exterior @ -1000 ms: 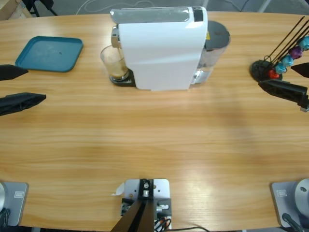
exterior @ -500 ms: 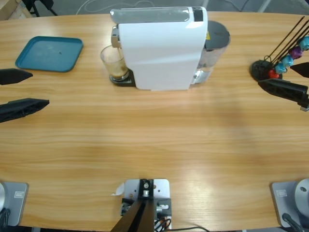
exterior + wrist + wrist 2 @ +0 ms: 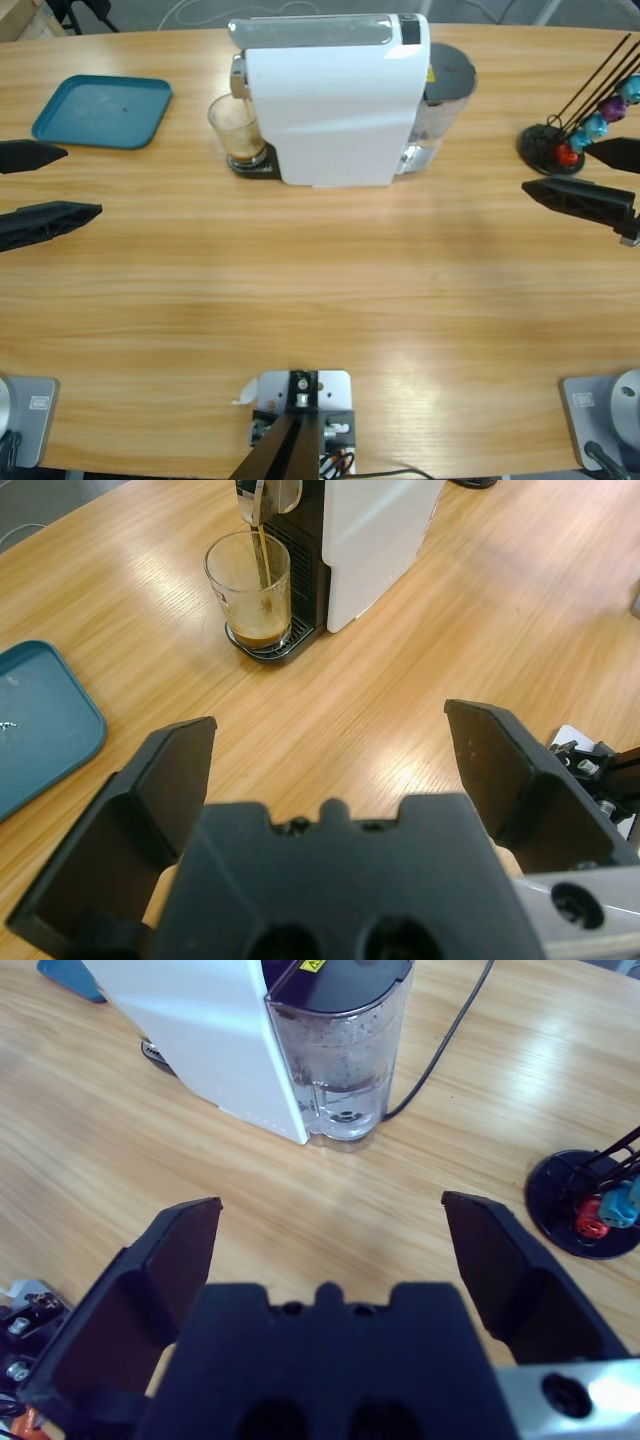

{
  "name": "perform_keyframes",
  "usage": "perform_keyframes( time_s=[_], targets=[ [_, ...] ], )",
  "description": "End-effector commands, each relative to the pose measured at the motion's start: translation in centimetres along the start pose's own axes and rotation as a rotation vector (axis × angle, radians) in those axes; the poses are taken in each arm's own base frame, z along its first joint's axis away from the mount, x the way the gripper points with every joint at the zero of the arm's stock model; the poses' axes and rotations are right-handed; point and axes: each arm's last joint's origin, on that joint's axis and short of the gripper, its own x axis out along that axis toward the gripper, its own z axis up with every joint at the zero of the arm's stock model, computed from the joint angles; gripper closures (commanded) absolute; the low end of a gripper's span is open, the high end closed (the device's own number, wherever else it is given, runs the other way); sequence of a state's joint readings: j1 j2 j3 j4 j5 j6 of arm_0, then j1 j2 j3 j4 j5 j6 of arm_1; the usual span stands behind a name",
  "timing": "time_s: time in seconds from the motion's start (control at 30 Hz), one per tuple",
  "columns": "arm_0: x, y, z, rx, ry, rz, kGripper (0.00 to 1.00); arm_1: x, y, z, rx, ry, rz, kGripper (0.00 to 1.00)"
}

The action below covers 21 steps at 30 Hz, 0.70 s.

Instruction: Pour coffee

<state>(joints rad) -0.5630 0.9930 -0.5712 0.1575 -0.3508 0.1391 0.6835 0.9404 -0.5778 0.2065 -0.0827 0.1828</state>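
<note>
Left wrist view looks along the left gripper (image 3: 330, 770), whose jaws stand wide apart with nothing between them, aimed toward the glass tumbler (image 3: 249, 592) on the drip tray of the white coffee machine (image 3: 335, 100). Over the last second this gripper edged a little inward from the table's left edge and then held, while the right gripper (image 3: 590, 175), also spread wide and empty, slid inward from the right edge only in the last half second. Neither is near the glass, so I judge the task is at its waiting stage, nothing grasped yet. The coffee (image 3: 259, 638) sits as a shallow tan-brown layer in the bottom of the tumbler, with a thin stream running down from the spout, so brewing may not be finished. By count: two grippers, one tumbler, one coffee machine with one clear water tank (image 3: 340, 1070) at its back, one teal tray (image 3: 100, 110) well apart to the left, and one black capsule stand (image 3: 548, 143) carrying a few coloured capsules.
</note>
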Motion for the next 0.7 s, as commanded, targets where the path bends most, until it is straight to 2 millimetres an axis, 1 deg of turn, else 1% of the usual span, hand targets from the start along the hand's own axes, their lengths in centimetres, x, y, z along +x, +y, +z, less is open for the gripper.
perform_keyframes(
  time_s=[0.03,0.3,0.37,0.47,0.57,0.7],
  targets=[
    [0.36,-0.09,-1.03,-0.012,0.026,-0.006,0.0,-0.07,0.05,-0.77,-0.007,0.015,0.023,0.0],
    [0.1,-0.19,-1.1,-0.009,0.016,-0.003,0.0,-0.27,0.03,-0.75,-0.003,0.006,0.023,0.0],
    [0.1,-0.11,-1.45,-0.027,0.026,0.022,0.0,-0.39,0.02,-0.79,-0.002,0.003,0.025,0.0],
    [0.41,0.16,-0.94,-0.027,0.032,0.038,0.0,-0.4,0.01,-0.8,-0.002,0.003,0.025,0.0],
    [0.46,0.17,-1.09,-0.03,0.037,0.041,0.0,-0.36,0.02,-0.8,-0.004,0.004,0.025,0.0],
    [-0.16,-0.1,-1.32,-0.026,0.013,0.04,0.0,-0.26,-0.07,-1.0,-0.013,-0.003,0.014,0.0]
  ],
)
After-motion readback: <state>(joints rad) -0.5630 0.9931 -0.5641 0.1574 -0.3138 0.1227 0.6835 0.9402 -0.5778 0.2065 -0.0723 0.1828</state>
